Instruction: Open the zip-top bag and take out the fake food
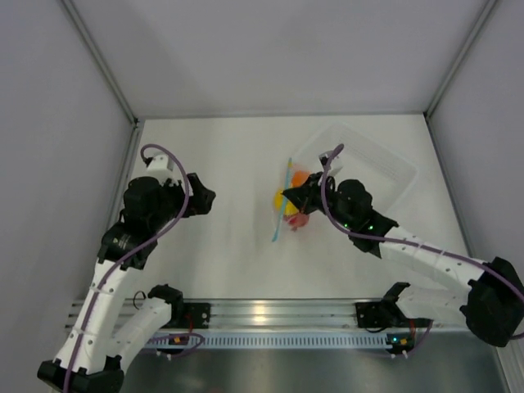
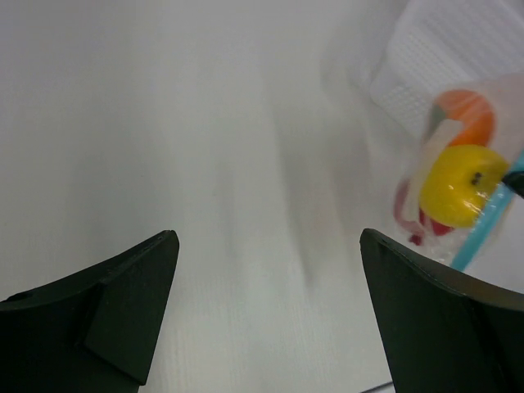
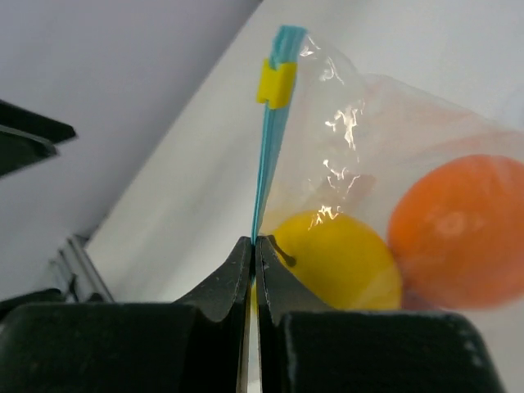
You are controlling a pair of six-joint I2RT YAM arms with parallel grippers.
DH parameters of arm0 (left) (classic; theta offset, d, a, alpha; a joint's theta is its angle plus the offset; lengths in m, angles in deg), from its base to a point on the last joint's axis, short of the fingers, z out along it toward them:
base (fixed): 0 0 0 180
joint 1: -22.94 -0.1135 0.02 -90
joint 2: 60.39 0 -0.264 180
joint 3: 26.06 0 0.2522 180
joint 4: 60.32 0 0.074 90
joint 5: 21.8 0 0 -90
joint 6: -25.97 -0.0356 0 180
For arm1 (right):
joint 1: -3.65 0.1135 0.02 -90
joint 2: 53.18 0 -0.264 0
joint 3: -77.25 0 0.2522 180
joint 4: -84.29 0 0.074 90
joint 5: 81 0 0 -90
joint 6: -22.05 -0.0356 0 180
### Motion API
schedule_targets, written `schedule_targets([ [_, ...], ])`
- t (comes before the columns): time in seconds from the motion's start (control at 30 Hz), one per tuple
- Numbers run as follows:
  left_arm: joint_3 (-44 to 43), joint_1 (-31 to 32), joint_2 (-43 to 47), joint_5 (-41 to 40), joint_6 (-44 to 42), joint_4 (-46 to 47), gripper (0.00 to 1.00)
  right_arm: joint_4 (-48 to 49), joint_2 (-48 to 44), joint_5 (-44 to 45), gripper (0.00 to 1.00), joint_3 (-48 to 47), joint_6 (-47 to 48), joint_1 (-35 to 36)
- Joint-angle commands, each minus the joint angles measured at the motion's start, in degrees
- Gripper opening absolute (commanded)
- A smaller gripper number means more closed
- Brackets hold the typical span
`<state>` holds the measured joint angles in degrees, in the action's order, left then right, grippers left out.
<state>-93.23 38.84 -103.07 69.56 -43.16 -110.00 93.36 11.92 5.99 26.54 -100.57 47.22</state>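
At the near edge of the white desk (image 1: pixel 229 164), two arms rise from bases bolted to a metal rail (image 1: pixel 270 315). The left fingers (image 1: pixel 205 198) hang spread wide over bare desk on the left side, holding nothing and well apart from the work.

To the right of centre, the right fingers (image 3: pixel 255 244) are pressed tightly together on the blue zip strip (image 3: pixel 270 147) of the zip-top bag (image 3: pixel 344 139), pinching the strip edge-on between their tips. In the right wrist view the strip runs straight up from the pinch, with a small yellow slider clip (image 3: pixel 275 82) near its far end.

The crinkly clear pouch is right of centre in the overhead view, its strip running roughly near to far. Whether it rests on the surface or is lifted cannot be told. All three toy pieces are inside it: the yellow fruit (image 3: pixel 336 262) just beside the pinched strip, the orange fruit (image 3: pixel 458 233) touching it on the far side, and the red fruit (image 1: pixel 299 219) lowest in the overhead view, partly hidden behind the others.

Just beyond the bag lies a rigid clear tray (image 1: pixel 385 164), angled toward the far right corner, its near corner close to the orange fruit. Pale grey walls (image 1: pixel 270 49) close in the desk on the far side and on both flanks.
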Motion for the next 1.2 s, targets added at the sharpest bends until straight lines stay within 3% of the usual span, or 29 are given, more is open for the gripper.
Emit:
schedule_targets([
  [0.0,-4.1,0.2,-0.1,16.1,-0.5,8.9,0.99,-28.8,-4.4,2.7,0.0,-8.2,16.6,1.2],
  [0.13,-3.7,0.2,0.2,25.8,1.0,15.8,0.99,-46.9,-8.3,2.4,0.0,-15.5,23.4,1.3],
  [0.23,-1.5,0.2,0.7,30.4,3.7,23.6,0.99,-53.7,-9.2,1.6,0.0,-20.0,27.0,2.1],
  [0.33,4.4,0.3,1.4,36.5,8.2,41.7,0.99,-61.4,-9.2,2.4,0.0,-24.1,29.3,4.2],
  [0.43,10.7,1.3,0.8,35.8,15.2,58.6,0.99,-66.9,-9.7,2.7,0.0,-26.4,31.0,8.3],
  [0.5,11.7,3.1,-1.9,36.2,14.7,62.6,0.98,-69.4,-10.3,4.3,0.0,-27.2,32.2,12.3],
  [0.7,7.2,11.1,-11.4,49.2,3.9,63.8,0.99,-72.3,-11.3,4.0,0.0,-28.6,34.1,18.8],
  [0.9,6.8,16.5,-13.4,56.4,-1.7,63.8,0.98,-73.0,-12.7,3.7,0.0,-30.8,34.5,20.8],
  [1.07,7.0,18.6,-13.6,60.4,-2.7,63.8,0.97,-74.3,-12.9,3.3,0.0,-32.7,35.4,21.7],
  [1.17,7.8,20.0,-13.5,57.4,-3.0,63.8,0.93,-74.0,-13.6,0.6,0.0,-33.9,36.3,22.1],
])
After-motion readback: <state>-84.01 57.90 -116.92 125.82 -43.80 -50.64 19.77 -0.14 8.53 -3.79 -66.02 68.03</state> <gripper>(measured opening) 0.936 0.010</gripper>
